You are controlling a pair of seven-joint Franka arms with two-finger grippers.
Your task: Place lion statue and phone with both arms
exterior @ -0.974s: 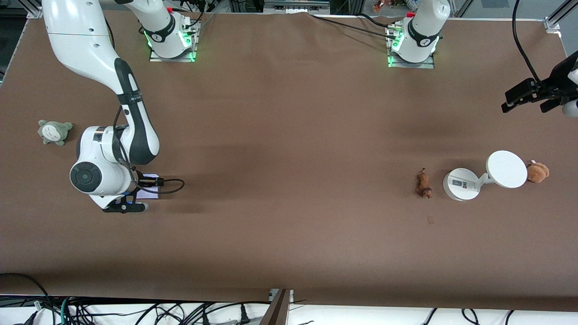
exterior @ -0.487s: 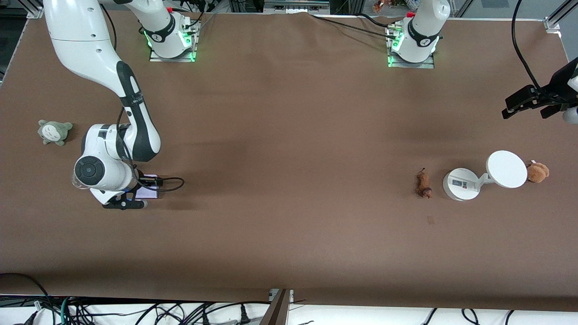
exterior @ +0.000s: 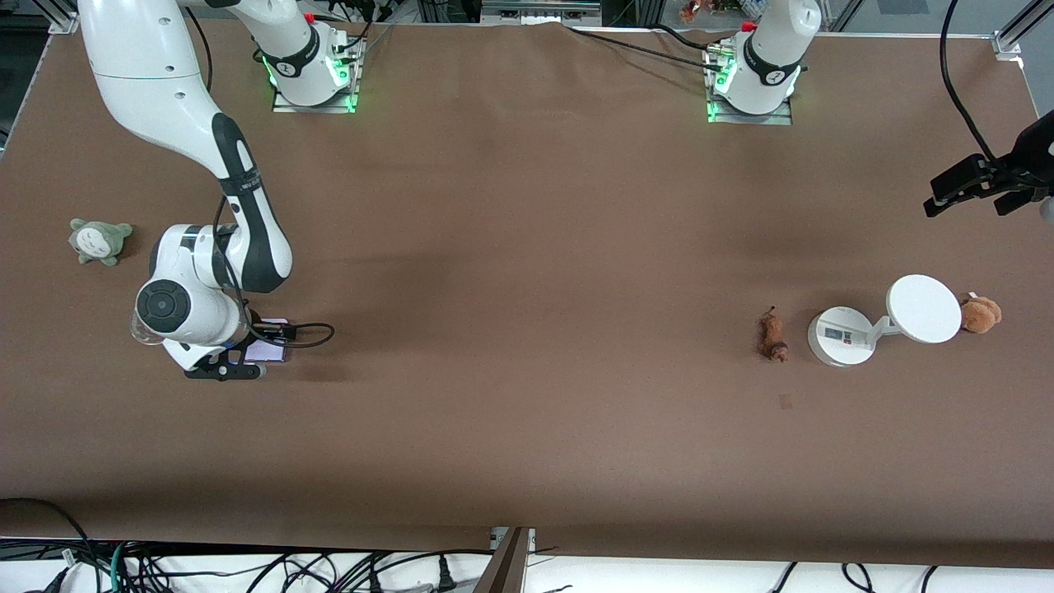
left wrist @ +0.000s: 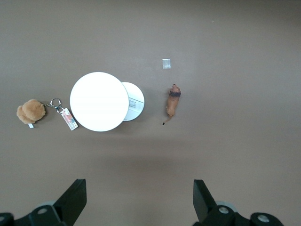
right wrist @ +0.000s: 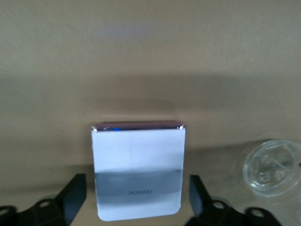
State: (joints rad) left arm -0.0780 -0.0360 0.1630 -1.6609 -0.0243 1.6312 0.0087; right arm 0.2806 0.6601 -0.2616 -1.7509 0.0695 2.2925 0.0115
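Observation:
The phone [right wrist: 138, 169], a pale-lavender rectangle, lies flat on the brown table toward the right arm's end; in the front view only a corner of the phone [exterior: 274, 350] shows under the wrist. My right gripper [right wrist: 138, 197] is low over it and open, one finger on each side with gaps to the phone's edges; in the front view the right gripper [exterior: 249, 356] is mostly covered by its wrist. The lion statue [exterior: 772, 336] lies toward the left arm's end and also shows in the left wrist view [left wrist: 173, 101]. My left gripper [exterior: 970, 188] hangs high, open and empty [left wrist: 138, 200].
A white round-based device [exterior: 840, 336] with a white disc [exterior: 924, 309] stands beside the lion. A tan plush toy [exterior: 980, 315] lies beside the disc. A grey-green plush [exterior: 99, 240] lies near the right arm. A clear round lid [right wrist: 272, 172] lies beside the phone.
My right wrist has shifted a little and covers about as much of the phone as before. My left gripper has barely moved.

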